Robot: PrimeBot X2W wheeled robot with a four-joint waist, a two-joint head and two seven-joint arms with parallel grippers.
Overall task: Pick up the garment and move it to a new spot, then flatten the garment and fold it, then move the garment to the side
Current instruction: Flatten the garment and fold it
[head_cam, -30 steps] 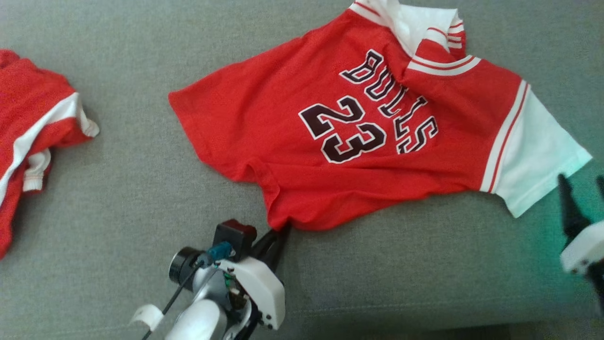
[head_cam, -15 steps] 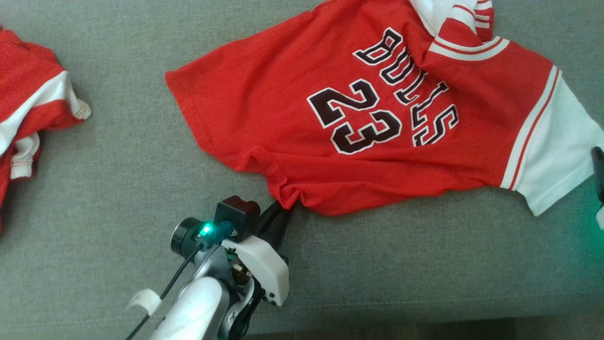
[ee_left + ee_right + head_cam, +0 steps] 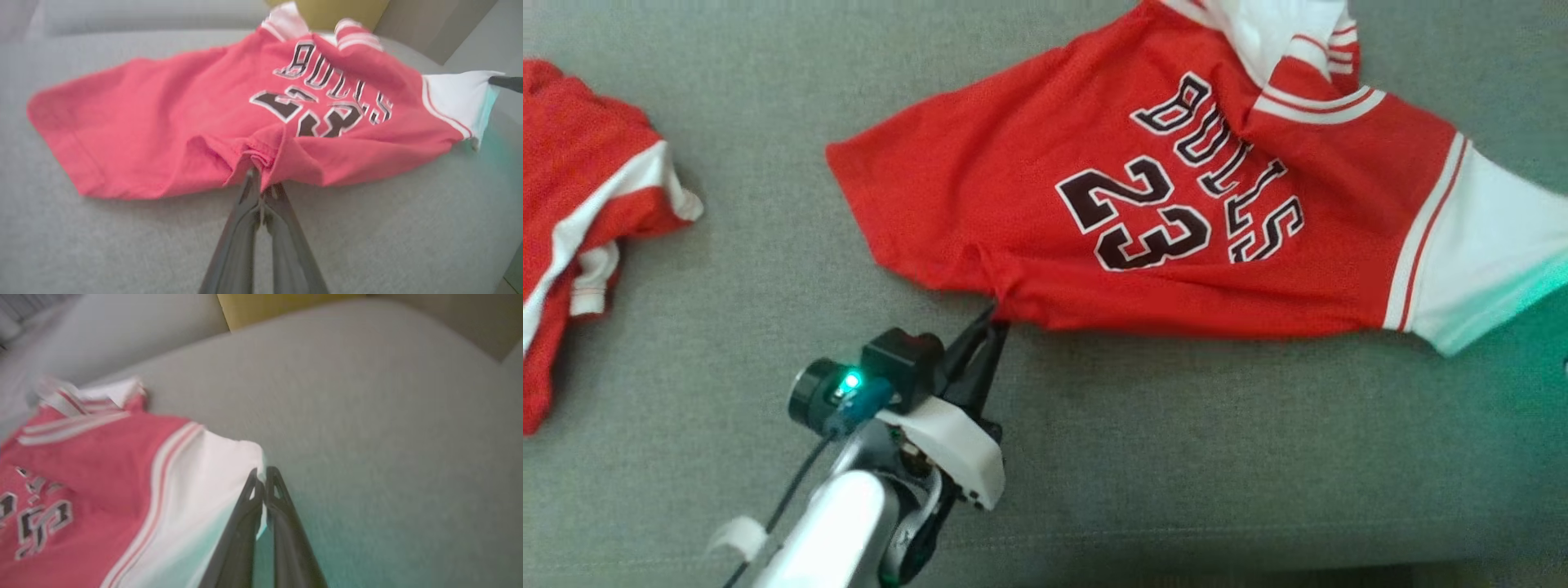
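Left gripper (image 3: 260,183) tips beneath garment (image 3: 163,122) hem

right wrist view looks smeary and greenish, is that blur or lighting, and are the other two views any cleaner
Right wrist view: motion blur throughout, the jersey lettering smeared, a teal glow on the white sleeve and cushion by the right tool. Head view: sharpest, lettering legible, green cast on the sleeve end. Left wrist view: slightly soft, the red washed to pink.

Grey woven sofa seat (image 3: 727,327), pale backrest (image 3: 143,16) behind; yellow object (image 3: 286,306) beyond; green glow tints the right side.
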